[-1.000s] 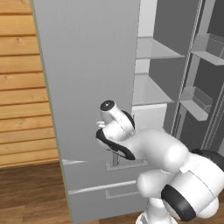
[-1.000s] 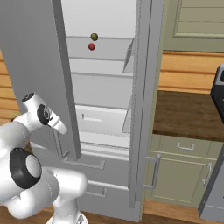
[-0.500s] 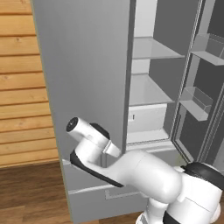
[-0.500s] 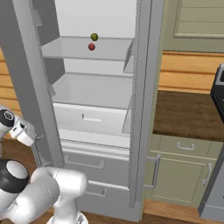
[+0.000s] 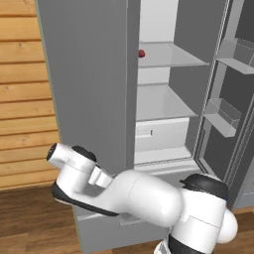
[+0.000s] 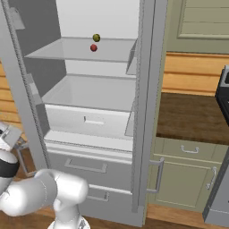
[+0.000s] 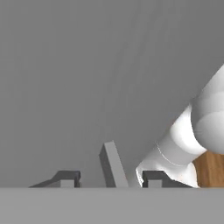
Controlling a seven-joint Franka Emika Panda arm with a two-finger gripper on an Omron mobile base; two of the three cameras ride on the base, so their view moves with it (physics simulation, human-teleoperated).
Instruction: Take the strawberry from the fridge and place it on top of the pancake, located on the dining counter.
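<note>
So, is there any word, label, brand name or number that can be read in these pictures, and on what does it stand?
None: the fridge, its shelves and drawers, and the cabinets carry no readable text.

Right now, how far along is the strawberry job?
Done: both fridge doors stand open. In hand: nothing; the gripper sits by the left door's bar handle, jaws apart with the bar between them. Left: the strawberry is on the upper shelf beside a green fruit; pick and placing remain.
</note>
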